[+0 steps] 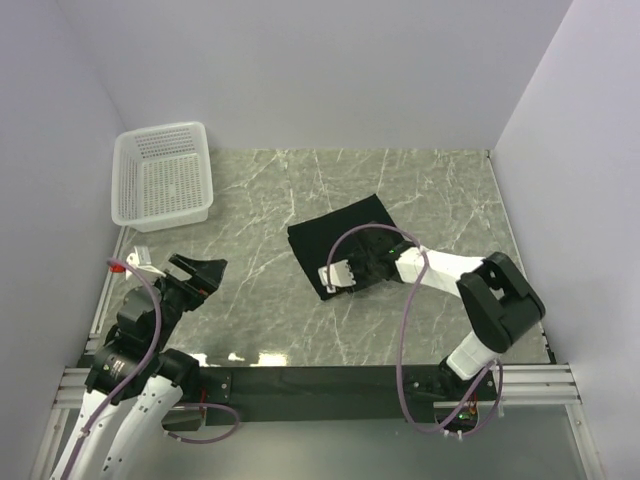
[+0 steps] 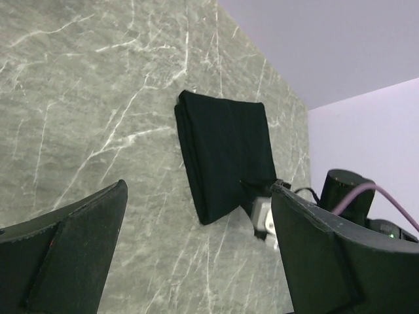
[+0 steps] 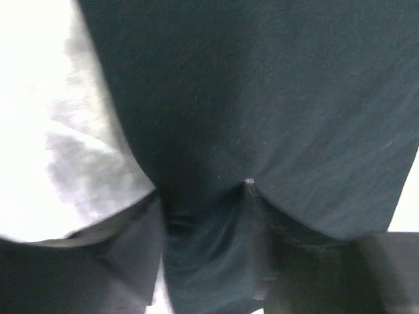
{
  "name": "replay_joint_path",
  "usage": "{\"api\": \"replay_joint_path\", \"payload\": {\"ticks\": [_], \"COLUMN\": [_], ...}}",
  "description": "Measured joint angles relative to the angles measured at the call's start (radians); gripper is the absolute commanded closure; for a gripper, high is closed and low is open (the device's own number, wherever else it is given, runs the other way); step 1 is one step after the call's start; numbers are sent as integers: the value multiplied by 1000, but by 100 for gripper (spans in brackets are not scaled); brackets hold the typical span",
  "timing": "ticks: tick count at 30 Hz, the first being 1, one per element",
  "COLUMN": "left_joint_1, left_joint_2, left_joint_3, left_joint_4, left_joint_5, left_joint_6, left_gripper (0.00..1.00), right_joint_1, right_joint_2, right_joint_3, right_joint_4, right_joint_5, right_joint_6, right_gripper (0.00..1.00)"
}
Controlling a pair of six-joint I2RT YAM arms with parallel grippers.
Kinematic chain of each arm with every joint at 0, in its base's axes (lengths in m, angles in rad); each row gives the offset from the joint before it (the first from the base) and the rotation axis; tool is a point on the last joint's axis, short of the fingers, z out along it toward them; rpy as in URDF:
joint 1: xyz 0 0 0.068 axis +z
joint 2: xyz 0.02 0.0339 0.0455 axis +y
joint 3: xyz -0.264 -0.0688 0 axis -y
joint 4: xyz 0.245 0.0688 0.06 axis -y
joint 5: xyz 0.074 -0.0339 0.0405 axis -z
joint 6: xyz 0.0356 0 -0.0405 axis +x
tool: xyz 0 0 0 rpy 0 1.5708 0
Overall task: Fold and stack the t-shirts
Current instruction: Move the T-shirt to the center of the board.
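Black t-shirt (image 3: 275,98) bunches between the right gripper (image 3: 206,226) fingers, seemingly pinched; overhead shows it folded, left gripper (image 1: 203,271) spread wide

No readable text anywhere (right wrist view perhaps too blurred)

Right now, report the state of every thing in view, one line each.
t-shirt, folded, lying flat on the table.
basket, upright, empty.
left end effector, open, empty, apart from the t-shirt.
right end effector, jaws around the t-shirt's near edge, grip unclear.
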Motion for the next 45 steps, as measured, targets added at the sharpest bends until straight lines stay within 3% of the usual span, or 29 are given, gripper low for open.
{"api": "replay_joint_path", "payload": {"ticks": [1,2,5,8,16,30,39,45], "left_joint_1": [0,0,0,0,0,0,0,0], "left_joint_2": [4,7,12,16,19,60,64,75], "left_joint_3": [0,0,0,0,0,-13,-43,-44], "left_joint_4": [-3,-5,-7,-8,-8,17,40,48], "left_joint_5": [0,0,1,1,1,37,66,80], "left_joint_6": [0,0,0,0,1,4,0,0], "left_gripper": [4,4,4,3,2,3,3,3], "right_joint_1": [2,3,3,3,-35,-392,-491,-541], "right_joint_2": [21,40,84,85,97,249,371,395], "right_joint_3": [16,34,66,68,76,300,463,479], "right_joint_4": [1,2,18,33,72,26,-11,-2], "right_joint_5": [9,18,40,55,116,286,343,342], "right_joint_6": [11,28,67,102,264,478,499,386], "right_gripper": [56,70,88,98,100,100,100,100]}}
